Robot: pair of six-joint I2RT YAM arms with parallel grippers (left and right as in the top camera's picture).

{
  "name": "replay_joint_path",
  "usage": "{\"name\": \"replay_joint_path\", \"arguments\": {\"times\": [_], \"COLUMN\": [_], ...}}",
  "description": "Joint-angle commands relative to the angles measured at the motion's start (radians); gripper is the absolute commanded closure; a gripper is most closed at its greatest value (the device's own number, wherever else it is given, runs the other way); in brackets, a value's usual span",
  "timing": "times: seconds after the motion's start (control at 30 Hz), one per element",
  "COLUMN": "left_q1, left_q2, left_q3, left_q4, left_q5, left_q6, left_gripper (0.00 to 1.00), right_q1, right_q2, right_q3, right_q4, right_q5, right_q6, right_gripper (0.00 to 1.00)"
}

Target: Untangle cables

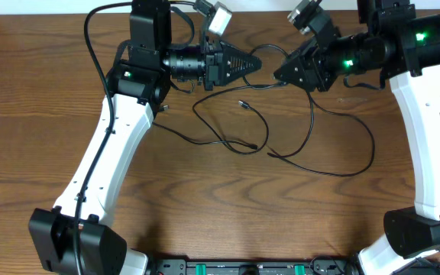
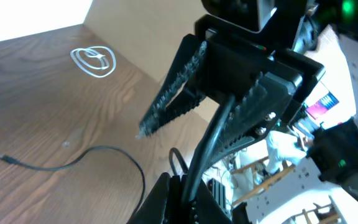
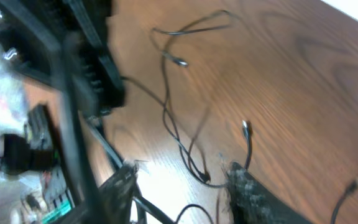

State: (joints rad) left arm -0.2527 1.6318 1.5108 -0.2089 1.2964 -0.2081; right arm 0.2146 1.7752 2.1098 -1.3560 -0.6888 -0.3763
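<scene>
A brown wooden table [image 1: 205, 198], with two arms meeting nose to nose at upper centre and hiding the strands there. The left gripper [image 1: 254, 65] is pinched on a black cable [image 2: 211, 140]. The right gripper [image 1: 279, 74] sits just beside it, jaws apart. The black cables [image 1: 310, 122] sprawl mid-frame and I can't tell how many there are. One white cable [image 2: 94, 60] lies coiled, well apart.

Brown wood-grain tabletop [image 1: 228, 206]. Thin black cables [image 1: 372, 153] sprawled in loose loops, center frame. White cable [image 2: 95, 60] coiled, upper left of left wrist view.
</scene>
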Motion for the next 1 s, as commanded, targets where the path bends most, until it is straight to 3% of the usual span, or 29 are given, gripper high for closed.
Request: {"name": "replay_joint_path", "arguments": {"times": [0.0, 0.3, 0.53, 0.97], "left_q1": [0.000, 0.007, 0.007, 0.007], "left_q2": [0.004, 0.004, 0.004, 0.004], "left_q3": [0.016, 0.016, 0.016, 0.016], "left_q4": [0.001, -0.037, -0.042, -0.215], "left_q5": [-0.061, -0.183, -0.208, -0.474], "left_q6": [-0.086, -0.168, -0.192, -0.571], "left_gripper": [0.93, 0.93, 0.93, 0.93], "right_q1": [-0.005, -0.003, 0.029, 0.149], "right_q2": [0.002, 0.002, 0.006, 0.006], "right_q3": [0.001, 0.001, 0.001, -0.005], "right_q4": [0.013, 0.023, 0.056, 0.074], "right_q5": [0.107, 0.075, 0.121, 0.411], "right_q6": [0.097, 0.158, 0.362, 0.586], "right_gripper": [0.46, 0.41, 0.38, 0.46]}}
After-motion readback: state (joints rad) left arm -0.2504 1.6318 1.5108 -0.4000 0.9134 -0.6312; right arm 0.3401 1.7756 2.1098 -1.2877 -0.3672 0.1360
